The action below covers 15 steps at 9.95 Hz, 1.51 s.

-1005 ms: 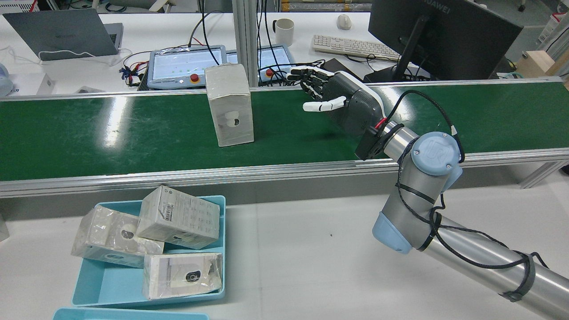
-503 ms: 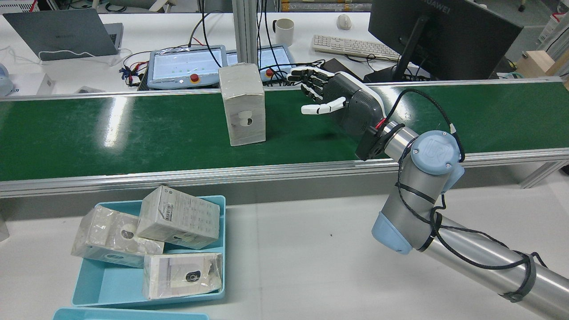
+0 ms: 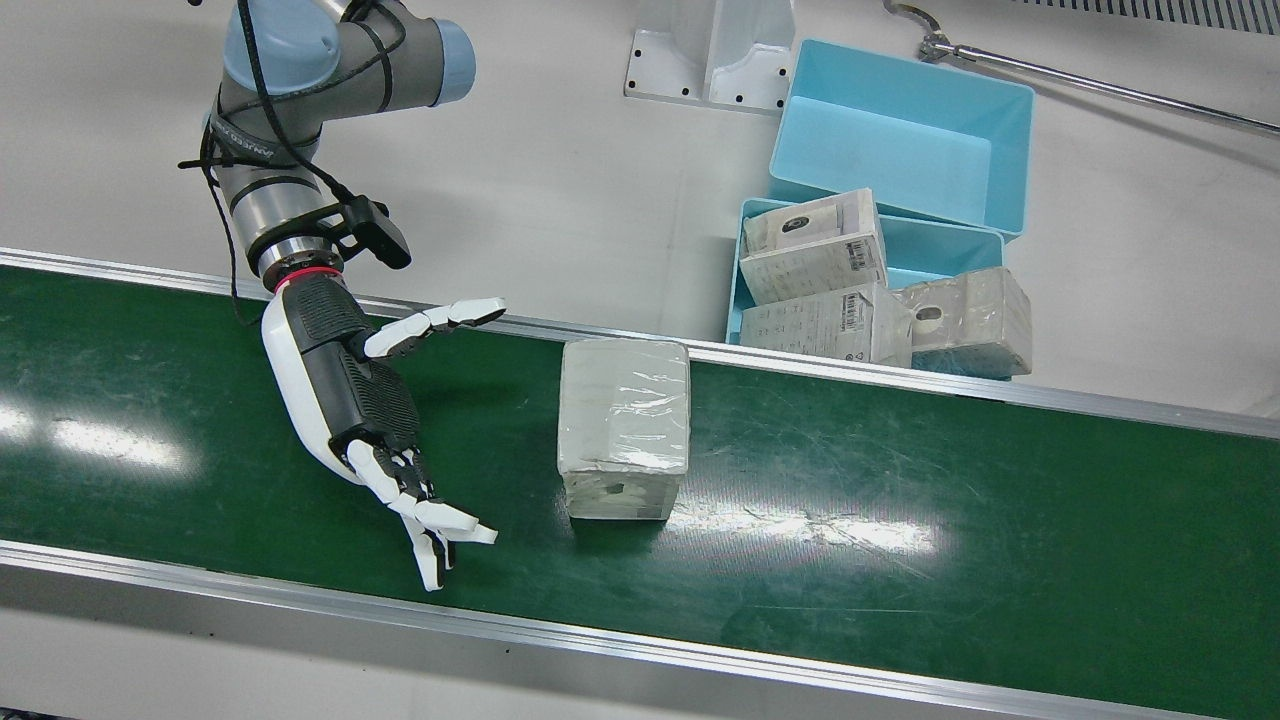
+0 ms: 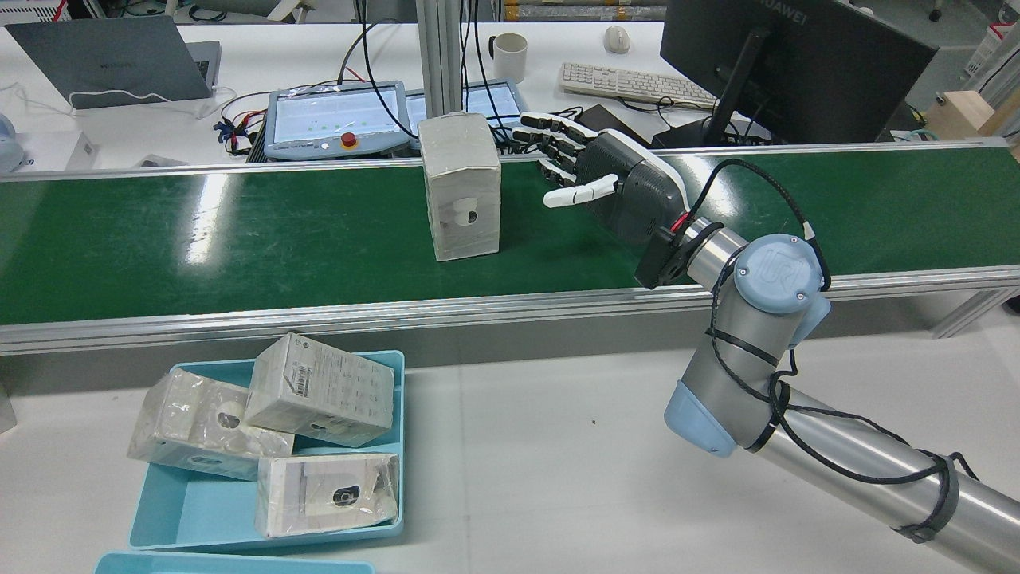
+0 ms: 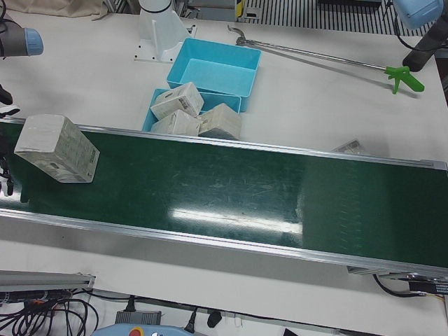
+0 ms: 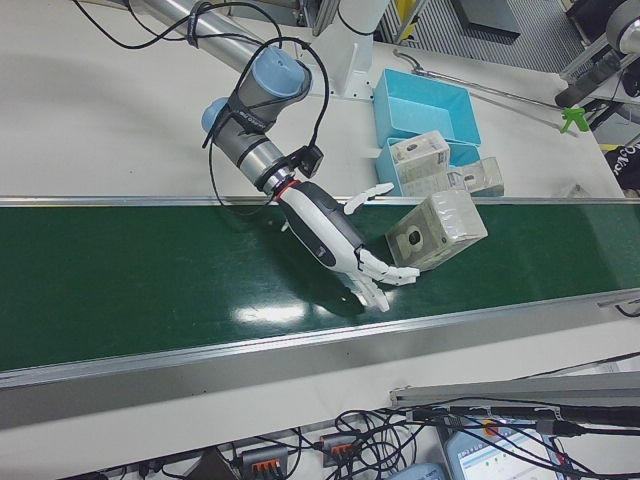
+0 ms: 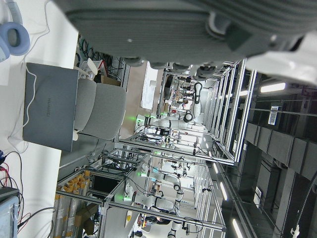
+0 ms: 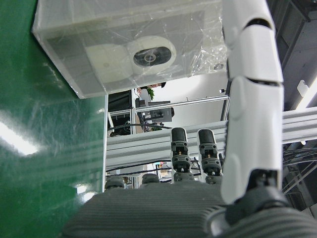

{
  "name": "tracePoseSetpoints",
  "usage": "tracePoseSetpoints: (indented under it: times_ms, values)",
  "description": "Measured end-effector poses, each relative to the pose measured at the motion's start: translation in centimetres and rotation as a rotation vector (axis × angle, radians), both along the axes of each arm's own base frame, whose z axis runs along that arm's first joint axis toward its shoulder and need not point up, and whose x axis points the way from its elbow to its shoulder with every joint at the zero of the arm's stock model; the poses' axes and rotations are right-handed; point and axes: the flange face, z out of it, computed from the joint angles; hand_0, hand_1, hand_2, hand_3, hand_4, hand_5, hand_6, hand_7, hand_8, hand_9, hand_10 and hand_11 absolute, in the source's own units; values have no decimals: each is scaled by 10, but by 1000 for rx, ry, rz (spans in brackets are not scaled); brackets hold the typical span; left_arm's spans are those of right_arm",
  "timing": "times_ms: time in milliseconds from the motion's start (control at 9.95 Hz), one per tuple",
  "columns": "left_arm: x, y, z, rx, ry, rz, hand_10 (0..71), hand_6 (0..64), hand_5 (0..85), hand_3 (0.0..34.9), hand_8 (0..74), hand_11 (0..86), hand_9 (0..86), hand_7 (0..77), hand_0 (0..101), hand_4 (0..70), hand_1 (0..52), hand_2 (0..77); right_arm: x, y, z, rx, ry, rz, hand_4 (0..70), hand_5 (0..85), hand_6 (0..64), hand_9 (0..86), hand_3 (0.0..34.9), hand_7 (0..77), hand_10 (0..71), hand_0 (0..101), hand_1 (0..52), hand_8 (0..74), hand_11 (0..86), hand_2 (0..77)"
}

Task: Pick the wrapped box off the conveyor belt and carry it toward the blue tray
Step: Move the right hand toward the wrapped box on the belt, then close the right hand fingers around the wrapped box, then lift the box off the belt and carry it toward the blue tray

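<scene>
The wrapped box [image 4: 460, 186] stands upright on the glossy green conveyor belt [image 4: 239, 239], a pale rectangular carton under crinkled clear film with a round mark on its near face. The right hand [image 4: 594, 177] hovers just beside it over the belt, not touching, its white and black fingers [image 3: 432, 520] spread wide and holding nothing. The blue tray [image 4: 190, 506], smooth plastic, sits on the white table [image 4: 542, 462] and holds three more film-wrapped boxes [image 4: 319, 391] (tilted, overlapping). The left hand is open and holds nothing.
</scene>
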Motion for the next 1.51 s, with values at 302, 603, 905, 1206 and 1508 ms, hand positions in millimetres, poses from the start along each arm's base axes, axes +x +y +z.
tracePoseSetpoints:
  times_ms: [302,603,905,1206,1508]
  values:
    - [0,0,0,0,0,0,5,0,11,0,5,0,0,5,0,0,0,11,-6,0,-6,6,-3,-4,104,202,33,22,132,191,0,481,169,0,16,153]
    - [0,0,0,0,0,0,5,0,11,0,5,0,0,5,0,0,0,11,-18,-2,-15,11,-2,-13,120,224,49,22,172,218,0,483,185,0,16,218]
    - [0,0,0,0,0,0,5,0,5,0,5,0,0,5,0,0,0,11,-33,-2,-29,19,-12,-23,125,224,44,38,190,224,0,486,185,0,16,224]
    - [0,0,0,0,0,0,5,0,11,0,5,5,0,5,0,0,0,11,-40,0,-37,23,-26,-23,278,305,147,136,229,355,0,543,213,65,5,305]
    - [0,0,0,0,0,0,5,0,11,0,5,0,0,5,0,0,0,11,-33,7,-45,-4,-7,-17,425,425,273,371,153,491,164,557,147,338,213,322]
